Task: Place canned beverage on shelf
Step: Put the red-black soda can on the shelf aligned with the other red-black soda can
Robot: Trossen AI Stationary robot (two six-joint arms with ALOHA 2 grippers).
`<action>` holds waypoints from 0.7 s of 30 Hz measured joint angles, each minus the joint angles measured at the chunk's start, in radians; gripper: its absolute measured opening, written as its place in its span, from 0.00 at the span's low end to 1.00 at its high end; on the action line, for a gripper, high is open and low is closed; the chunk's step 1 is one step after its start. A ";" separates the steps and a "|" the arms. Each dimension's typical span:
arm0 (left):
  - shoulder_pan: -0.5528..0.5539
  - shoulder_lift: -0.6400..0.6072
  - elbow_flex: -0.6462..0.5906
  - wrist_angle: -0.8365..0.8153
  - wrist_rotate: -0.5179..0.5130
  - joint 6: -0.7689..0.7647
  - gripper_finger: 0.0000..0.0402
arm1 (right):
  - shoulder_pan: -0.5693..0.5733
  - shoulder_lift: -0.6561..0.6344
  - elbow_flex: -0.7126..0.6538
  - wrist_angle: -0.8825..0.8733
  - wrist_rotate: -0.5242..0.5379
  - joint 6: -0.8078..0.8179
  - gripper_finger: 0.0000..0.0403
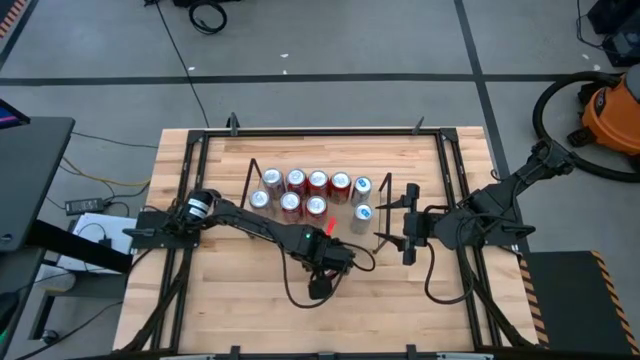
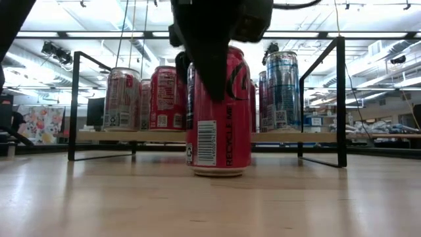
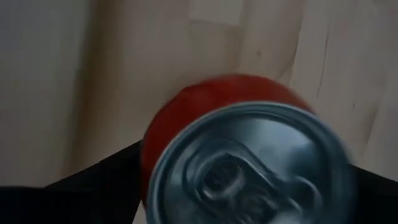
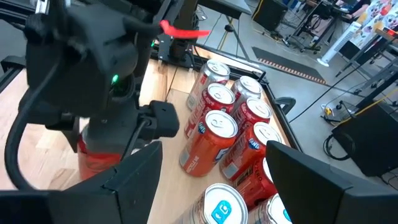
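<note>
Bench (image 1: 230, 300): light wood planks with black rails.

Shelf (image 1: 305, 222): small light-wood board with black wire end frames, at mid-bench, toward the far side. Nine cans (image 1: 317, 182) stand on it in two rows, red ones to the left, blue-and-silver ones at the right end.

Red can (image 2: 219, 118): upright on the bench, just near of the shelf, not on it.

Left hand (image 1: 318, 285): directly above the red can, fingers (image 2: 210, 66) down either side of it; grip or gap, cannot tell.

Right hand (image 1: 408, 235): waits right of the shelf, fingers parted, holding nothing.
</note>
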 joint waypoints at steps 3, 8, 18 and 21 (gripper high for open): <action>-0.003 -0.021 0.000 0.001 -0.033 0.000 0.89 | 0.000 0.000 0.000 0.000 0.000 0.000 0.74; -0.019 -0.047 0.000 -0.003 -0.066 -0.001 0.89 | 0.000 0.000 0.000 0.000 0.000 0.000 0.74; -0.082 -0.099 -0.001 -0.055 -0.169 -0.017 0.89 | 0.000 0.000 0.000 0.001 0.000 0.000 0.74; -0.101 -0.134 -0.001 -0.079 -0.222 -0.018 0.89 | 0.000 0.000 0.000 0.014 0.000 0.000 0.74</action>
